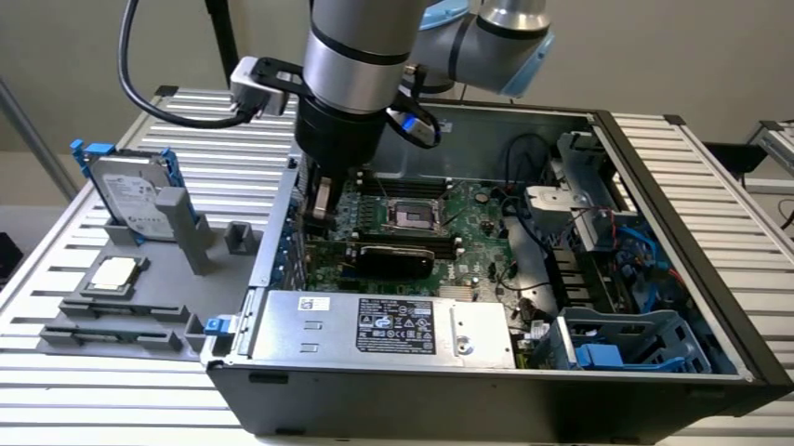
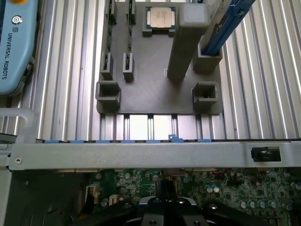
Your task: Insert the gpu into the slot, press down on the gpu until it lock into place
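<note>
gpu (image 1: 394,256): black flat card | lying level on motherboard, apparently seated | slot beneath, hidden

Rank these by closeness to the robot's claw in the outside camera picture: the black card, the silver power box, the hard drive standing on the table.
From the gripper:
1. The gpu, on the board just beside it.
2. The power-supply box, along the case's front edge.
3. The hard drive, outside the case, on the exterior view's left.
</note>
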Controlling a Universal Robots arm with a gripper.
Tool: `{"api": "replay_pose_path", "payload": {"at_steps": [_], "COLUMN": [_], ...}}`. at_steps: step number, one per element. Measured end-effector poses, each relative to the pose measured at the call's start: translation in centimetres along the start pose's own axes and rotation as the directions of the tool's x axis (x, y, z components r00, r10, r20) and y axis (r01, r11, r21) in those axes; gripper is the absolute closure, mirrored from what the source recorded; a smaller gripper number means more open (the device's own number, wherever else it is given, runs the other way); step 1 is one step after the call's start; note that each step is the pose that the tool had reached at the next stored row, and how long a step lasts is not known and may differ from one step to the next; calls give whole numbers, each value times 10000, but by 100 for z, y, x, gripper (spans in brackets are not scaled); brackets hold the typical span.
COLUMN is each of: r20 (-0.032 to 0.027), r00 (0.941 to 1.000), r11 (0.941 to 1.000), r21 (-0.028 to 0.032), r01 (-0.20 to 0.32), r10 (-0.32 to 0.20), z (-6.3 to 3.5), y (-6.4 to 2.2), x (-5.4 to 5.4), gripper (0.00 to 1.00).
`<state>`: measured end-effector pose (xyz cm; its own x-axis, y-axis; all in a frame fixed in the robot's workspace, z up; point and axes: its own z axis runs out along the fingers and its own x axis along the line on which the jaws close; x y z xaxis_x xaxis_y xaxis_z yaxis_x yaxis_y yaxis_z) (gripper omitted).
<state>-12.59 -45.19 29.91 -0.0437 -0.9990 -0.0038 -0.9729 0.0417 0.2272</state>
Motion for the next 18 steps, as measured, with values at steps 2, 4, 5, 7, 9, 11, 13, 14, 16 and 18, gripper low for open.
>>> {"api": "replay_pose_path", "payload": {"at_steps": [2,4,5,7,9,11,13,14,16,18], "r20": [19,35,45,61,74,83,88,88,91,87], "r00": [10000,9999,9998,9996,9994,9991,9988,9986,9983,9979], "r11": [10000,9999,9998,9996,9994,9991,9988,9987,9983,9979], "r21": [-4,-8,-10,-14,-16,-17,-18,-20,-19,-18], "r01": [-79,-161,-204,-279,-350,-416,-483,-516,-581,-640], "r10": [79,161,204,279,350,416,483,516,581,640], "z": [1,1,2,3,4,4,4,4,5,6], "y": [4,7,9,11,13,15,17,18,19,20], "x": [-2,-3,-3,-5,-6,-7,-9,-9,-12,-15], "gripper": [89,89,89,89,89,89,89,89,89,89]}}
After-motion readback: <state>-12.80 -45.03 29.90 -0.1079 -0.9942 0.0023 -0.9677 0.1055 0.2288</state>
